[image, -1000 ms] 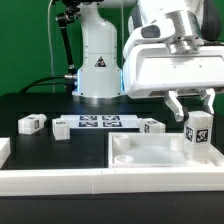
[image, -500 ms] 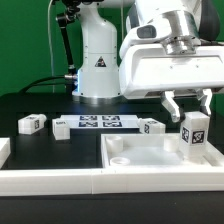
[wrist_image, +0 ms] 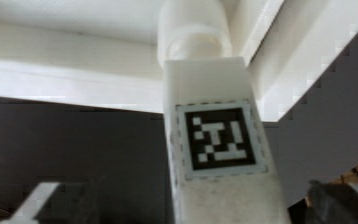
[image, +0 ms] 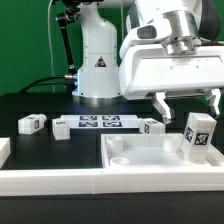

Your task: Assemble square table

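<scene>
The white square slab (image: 150, 160) lies at the front, its raised rim against the rail walls. One white tagged leg (image: 198, 135) stands in the slab's corner at the exterior view's right, leaning slightly. My gripper (image: 187, 102) is open just above it, one finger on each side, not touching. In the wrist view the leg (wrist_image: 215, 150) runs up the middle between the spread fingertips (wrist_image: 34, 200), with the slab (wrist_image: 69, 60) beyond. Three loose legs lie on the black table: two at the left (image: 32, 124) (image: 61, 127), one near the middle (image: 152, 126).
The marker board (image: 98, 123) lies flat behind the slab, in front of the robot base (image: 98, 70). A long white rail wall (image: 100, 183) runs along the front, with a short piece at the left (image: 4, 150).
The fingers have spread apart and let go of the leg. The gripper has moved slightly sideways, and the leg now stands alone in the corner, a little tilted.
</scene>
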You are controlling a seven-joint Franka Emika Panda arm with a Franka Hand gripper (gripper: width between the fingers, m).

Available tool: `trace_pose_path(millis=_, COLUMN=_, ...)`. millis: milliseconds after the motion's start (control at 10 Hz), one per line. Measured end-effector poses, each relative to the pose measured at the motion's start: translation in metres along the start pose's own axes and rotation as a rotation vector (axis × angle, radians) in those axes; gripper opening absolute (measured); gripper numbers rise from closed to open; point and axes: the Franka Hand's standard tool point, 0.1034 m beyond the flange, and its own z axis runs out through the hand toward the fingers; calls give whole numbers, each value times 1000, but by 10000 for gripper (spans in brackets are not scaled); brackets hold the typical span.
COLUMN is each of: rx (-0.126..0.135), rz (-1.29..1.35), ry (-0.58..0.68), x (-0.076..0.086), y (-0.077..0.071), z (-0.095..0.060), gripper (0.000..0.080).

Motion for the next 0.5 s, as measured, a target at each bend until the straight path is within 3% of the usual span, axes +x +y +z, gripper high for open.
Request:
trace_pose_path(millis=100, rx=0, rz=0, ry=0, x=0, y=0, z=0, gripper=638)
trace_pose_path(millis=500, rx=3, rz=-1, ry=-12, x=0, y=0, z=-1, gripper=648)
